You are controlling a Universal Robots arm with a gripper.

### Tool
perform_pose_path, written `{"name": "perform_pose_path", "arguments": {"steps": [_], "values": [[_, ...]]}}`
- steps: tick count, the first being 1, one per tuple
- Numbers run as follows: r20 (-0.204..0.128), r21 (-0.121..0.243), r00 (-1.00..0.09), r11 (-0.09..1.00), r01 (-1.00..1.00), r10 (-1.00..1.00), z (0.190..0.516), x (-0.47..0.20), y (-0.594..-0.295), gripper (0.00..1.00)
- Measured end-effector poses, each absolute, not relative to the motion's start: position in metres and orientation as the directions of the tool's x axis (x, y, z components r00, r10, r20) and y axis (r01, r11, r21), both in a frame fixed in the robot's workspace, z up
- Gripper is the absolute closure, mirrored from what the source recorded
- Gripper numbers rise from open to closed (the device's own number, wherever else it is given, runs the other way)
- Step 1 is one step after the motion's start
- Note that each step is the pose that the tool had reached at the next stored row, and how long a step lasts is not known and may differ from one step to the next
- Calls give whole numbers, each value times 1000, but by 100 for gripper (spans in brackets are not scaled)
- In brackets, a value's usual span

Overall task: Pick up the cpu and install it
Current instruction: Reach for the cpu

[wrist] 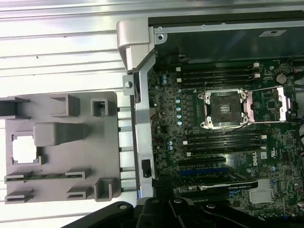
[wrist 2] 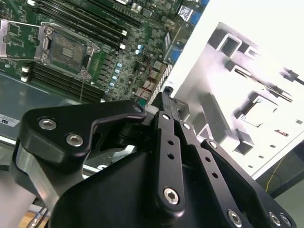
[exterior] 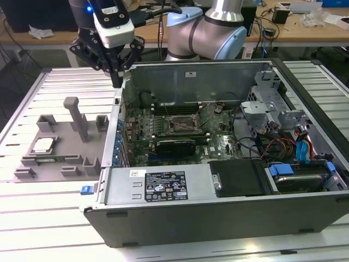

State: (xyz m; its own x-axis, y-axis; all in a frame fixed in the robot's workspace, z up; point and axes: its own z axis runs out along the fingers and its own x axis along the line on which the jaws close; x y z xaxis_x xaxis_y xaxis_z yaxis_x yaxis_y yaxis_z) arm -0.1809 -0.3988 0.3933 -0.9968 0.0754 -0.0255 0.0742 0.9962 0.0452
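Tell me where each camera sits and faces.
Exterior view: off the arm, looking down on the open case and the tray holding the cpu; arm and end effector show.
First wrist view: on the arm, looking down on tray and socket; end effector shows.
Second wrist view: on the arm, slanting along the end effector toward the socket.
Both wrist views share socket and tray.

The place is a robotics lab or electronics workshop. A robot arm (exterior: 210,30) stands at a slatted aluminium table (exterior: 32,218). On the table an open desktop computer case (exterior: 163,188) lies with its motherboard (exterior: 218,134) bared, beside a grey fixture tray (exterior: 68,147) seating the cpu (exterior: 43,144). Behind run wooden workbenches (exterior: 305,30) strewn with cables (exterior: 267,11) and small devices.
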Motion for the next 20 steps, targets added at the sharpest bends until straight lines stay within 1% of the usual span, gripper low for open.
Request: {"name": "perform_pose_path", "arguments": {"steps": [20], "values": [[-28, 45, -997, 996, 74, 75, 393, -233, -399, 89]]}}
